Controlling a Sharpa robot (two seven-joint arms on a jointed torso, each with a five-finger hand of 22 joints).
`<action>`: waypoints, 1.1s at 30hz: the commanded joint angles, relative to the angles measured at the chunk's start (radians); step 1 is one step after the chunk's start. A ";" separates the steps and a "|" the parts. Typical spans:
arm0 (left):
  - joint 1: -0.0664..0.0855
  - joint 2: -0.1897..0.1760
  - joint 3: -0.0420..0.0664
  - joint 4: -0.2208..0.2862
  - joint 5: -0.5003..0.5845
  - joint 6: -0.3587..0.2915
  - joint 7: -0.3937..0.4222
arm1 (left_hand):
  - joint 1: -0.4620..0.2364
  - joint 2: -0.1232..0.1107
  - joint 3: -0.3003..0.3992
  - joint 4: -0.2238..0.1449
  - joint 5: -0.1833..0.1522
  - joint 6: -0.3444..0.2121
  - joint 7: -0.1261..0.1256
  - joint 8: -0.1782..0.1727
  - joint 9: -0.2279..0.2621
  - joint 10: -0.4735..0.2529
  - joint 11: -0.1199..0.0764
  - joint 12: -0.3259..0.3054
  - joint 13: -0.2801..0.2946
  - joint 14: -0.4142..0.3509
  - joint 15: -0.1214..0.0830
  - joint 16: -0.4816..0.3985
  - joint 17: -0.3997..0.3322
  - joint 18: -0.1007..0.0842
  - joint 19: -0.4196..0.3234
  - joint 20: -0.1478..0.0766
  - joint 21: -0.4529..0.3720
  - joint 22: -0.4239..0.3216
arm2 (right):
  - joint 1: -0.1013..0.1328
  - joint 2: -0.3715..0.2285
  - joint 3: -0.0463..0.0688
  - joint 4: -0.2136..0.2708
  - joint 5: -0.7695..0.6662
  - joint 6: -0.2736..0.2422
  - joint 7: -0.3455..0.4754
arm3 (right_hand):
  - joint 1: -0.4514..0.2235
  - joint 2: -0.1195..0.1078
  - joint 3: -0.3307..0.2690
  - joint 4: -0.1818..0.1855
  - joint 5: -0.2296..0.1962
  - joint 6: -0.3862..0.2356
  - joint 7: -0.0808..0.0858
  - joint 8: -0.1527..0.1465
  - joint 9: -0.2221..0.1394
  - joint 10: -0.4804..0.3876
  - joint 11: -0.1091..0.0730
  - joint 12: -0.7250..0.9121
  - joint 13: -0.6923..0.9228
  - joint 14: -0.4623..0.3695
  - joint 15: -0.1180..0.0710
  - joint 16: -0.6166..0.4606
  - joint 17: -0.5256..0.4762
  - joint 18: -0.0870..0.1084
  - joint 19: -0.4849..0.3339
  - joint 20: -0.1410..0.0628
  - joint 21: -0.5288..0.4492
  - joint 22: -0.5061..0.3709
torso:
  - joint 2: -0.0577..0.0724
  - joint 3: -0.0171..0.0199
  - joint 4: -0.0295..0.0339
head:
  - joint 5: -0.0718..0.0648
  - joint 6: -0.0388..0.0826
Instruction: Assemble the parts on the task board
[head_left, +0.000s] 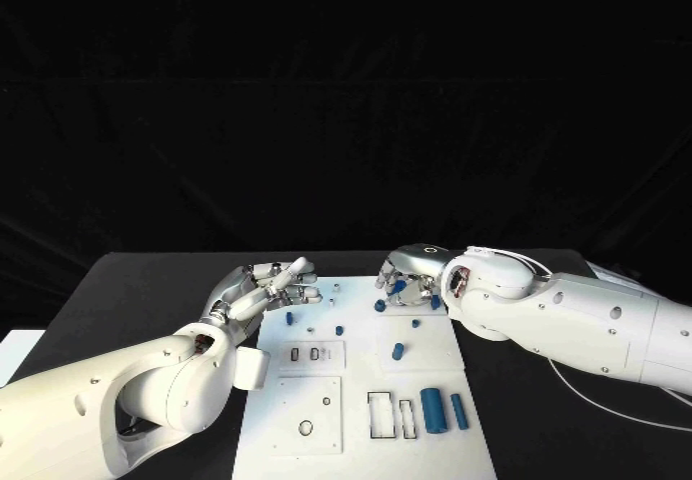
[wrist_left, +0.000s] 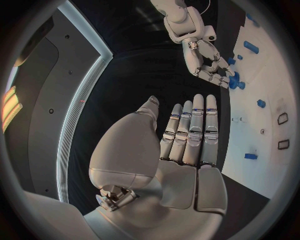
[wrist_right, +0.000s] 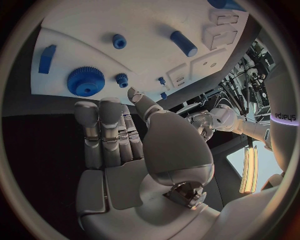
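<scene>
Task board (head_left: 325, 400) — white plate lying flat at the middle of the black table (head_left: 130, 290). Blue parts on it: two cylinders (head_left: 433, 410) lying side by side near its right edge, one short peg (head_left: 398, 350) standing mid-board, smaller pegs (head_left: 289, 319) toward the far end, a toothed gear (wrist_right: 85, 81) near the far right corner.

Left hand (head_left: 267, 290) — raised at the board's far left edge, fingers straight and side by side, holding nothing.

Right hand (head_left: 408, 278) — above the board's far right corner near the gear, fingers bent downward, palm empty.
</scene>
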 joint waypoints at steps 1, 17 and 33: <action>0.002 -0.001 0.001 0.007 0.000 0.025 0.001 | 0.011 0.000 0.000 -0.003 -0.005 0.002 0.005 -0.005 -0.001 0.001 0.008 -0.005 -0.001 0.003 0.005 -0.003 0.001 0.011 0.004 0.000 -0.004 -0.002 | 0.002 0.010 0.000 -0.003 -0.070 0.062 -0.026 | 0.002 -0.006 0.005 0.008 -0.001 0.003 -0.006 -0.004 0.001 -0.005 -0.003 0.000 0.001 0.021 -0.002 0.026 0.025 -0.018 0.010 0.000 0.017 0.021 | 0.011 -0.0009 0.0023 | 0.000 0.000; 0.002 -0.011 0.001 0.019 0.000 0.026 -0.003 | 0.009 0.001 -0.002 -0.003 -0.005 0.001 0.007 -0.008 -0.002 0.000 0.009 -0.008 -0.002 0.002 0.006 -0.006 0.002 0.010 0.003 0.000 -0.006 -0.003 | 0.002 0.032 0.000 -0.018 -0.087 0.090 -0.028 | 0.006 -0.002 0.018 0.020 0.001 0.014 -0.006 -0.002 0.002 0.001 -0.003 0.001 0.001 0.020 -0.002 0.081 0.078 -0.023 0.019 0.001 0.052 0.065 | 0.021 -0.0007 0.0088 | -0.005 -0.007; 0.002 -0.017 0.001 0.027 0.001 0.031 -0.009 | 0.008 0.001 -0.003 -0.003 -0.005 0.001 0.008 -0.009 -0.002 0.000 0.010 -0.010 -0.002 0.001 0.006 -0.007 0.003 0.010 0.003 0.001 -0.006 -0.003 | 0.001 0.050 -0.001 -0.040 -0.100 0.126 -0.036 | 0.004 0.012 0.042 0.045 0.003 0.047 -0.012 0.005 0.006 0.025 -0.010 0.005 0.002 0.016 -0.005 0.128 0.122 -0.028 0.027 0.000 0.084 0.105 | 0.023 -0.0026 0.0115 | -0.004 -0.018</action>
